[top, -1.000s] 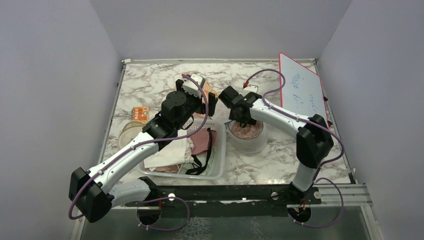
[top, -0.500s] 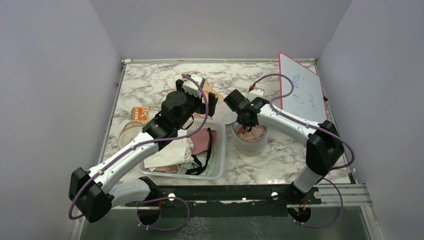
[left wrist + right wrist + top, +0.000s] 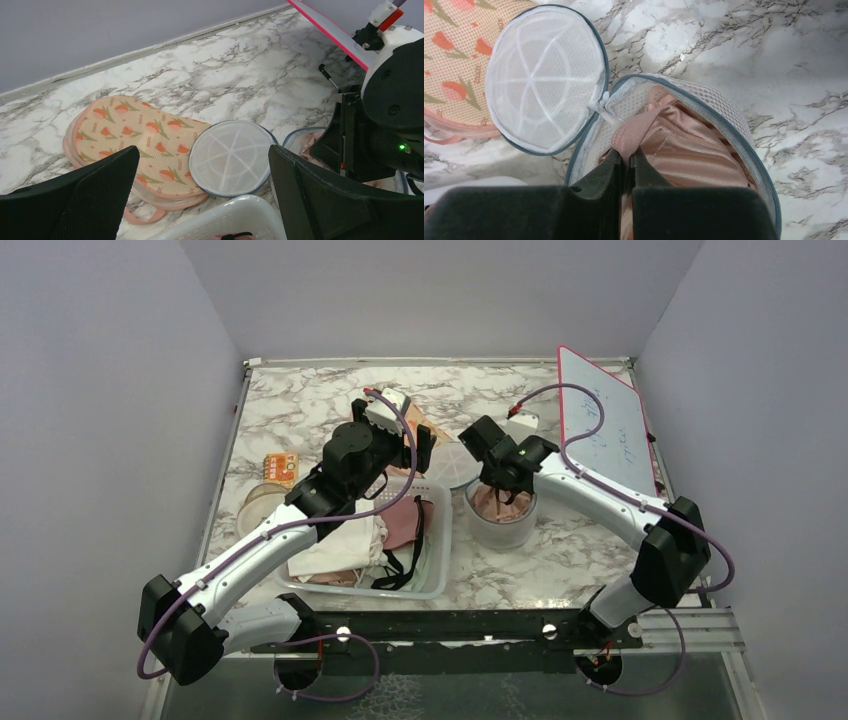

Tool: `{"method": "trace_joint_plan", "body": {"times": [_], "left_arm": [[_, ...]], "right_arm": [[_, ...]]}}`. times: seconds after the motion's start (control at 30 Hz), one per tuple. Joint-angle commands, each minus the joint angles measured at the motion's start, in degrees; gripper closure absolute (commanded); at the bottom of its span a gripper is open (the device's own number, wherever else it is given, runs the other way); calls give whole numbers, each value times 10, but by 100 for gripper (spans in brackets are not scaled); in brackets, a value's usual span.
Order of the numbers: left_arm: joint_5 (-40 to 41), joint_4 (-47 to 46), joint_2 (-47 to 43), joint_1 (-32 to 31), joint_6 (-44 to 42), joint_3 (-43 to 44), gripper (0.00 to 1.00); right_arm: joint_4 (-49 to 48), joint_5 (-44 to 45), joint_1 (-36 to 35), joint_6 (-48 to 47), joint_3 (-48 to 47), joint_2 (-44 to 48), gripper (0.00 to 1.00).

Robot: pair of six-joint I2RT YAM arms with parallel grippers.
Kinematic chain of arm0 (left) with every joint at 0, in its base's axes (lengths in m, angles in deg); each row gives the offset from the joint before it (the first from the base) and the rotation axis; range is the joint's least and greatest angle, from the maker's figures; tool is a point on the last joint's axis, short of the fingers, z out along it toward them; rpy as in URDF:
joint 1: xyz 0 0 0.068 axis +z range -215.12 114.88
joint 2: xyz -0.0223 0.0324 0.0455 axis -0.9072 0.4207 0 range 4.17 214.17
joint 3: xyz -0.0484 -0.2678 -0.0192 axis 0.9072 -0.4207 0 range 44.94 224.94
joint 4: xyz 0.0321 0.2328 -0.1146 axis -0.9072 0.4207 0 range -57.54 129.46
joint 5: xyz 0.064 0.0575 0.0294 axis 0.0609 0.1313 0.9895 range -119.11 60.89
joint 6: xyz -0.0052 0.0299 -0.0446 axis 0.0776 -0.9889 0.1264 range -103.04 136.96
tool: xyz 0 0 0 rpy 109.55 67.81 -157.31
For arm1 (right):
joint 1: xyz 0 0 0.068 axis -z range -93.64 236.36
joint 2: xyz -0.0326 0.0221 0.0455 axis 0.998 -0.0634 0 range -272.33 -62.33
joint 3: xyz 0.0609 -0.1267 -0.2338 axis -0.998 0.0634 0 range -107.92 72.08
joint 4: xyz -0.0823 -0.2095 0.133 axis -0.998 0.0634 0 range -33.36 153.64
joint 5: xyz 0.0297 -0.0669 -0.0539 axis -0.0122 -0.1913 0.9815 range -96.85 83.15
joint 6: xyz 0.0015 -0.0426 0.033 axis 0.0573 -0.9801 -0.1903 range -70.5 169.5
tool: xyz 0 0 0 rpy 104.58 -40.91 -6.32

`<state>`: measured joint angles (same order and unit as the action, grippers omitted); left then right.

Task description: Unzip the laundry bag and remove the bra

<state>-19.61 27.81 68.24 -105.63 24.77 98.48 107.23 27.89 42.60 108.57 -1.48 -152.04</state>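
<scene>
Obs., top view: laundry bag (image 3: 500,528) stands upright, centre-right of frame, just right of the white basket (image 3: 440,545). The zip is open. In the right wrist view the round lid (image 3: 546,75) is flopped out to the upper left, joined to the bag at the rim. Bra (image 3: 694,150), pink satin as it shows here, sits bunched inside the bag.

Right gripper (image 3: 626,159): jaws nearly together, pinching a raised fold of the bra near the bag's left rim. Possibly a strap or cup edge; the fingers hide the rest.

Left gripper (image 3: 422,448): spread wide, nothing in it, over the basket's far end, left of the bag.

Judgement: the bra lies directly beneath the right gripper, with the bag's axis vertical and its mouth up. The lift should go straight up, and the right arm is the nearer one.
</scene>
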Motion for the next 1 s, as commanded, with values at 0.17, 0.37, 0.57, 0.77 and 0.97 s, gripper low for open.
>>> {"method": "trace_joint_plan", "body": {"times": [0.17,0.37,0.57,0.77,0.97], "left_arm": [[-6,-1,-7,-2,0,11,1],[1,-2,-11,-2,-4,9,1],[2,-1,-10,-2,-4,10,1],[5,-2,-11,-2,-5,9,1],[19,-1,-17,-2,-11,8,1]], "right_arm": [[-131,-58,-4,-114,78,154,99],[-378,-195,-3,-260,222,335,99],[-429,-241,-3,-318,244,405,99],[-494,-263,-3,-336,275,448,99],[-560,-302,-3,-364,282,481,99]]}}
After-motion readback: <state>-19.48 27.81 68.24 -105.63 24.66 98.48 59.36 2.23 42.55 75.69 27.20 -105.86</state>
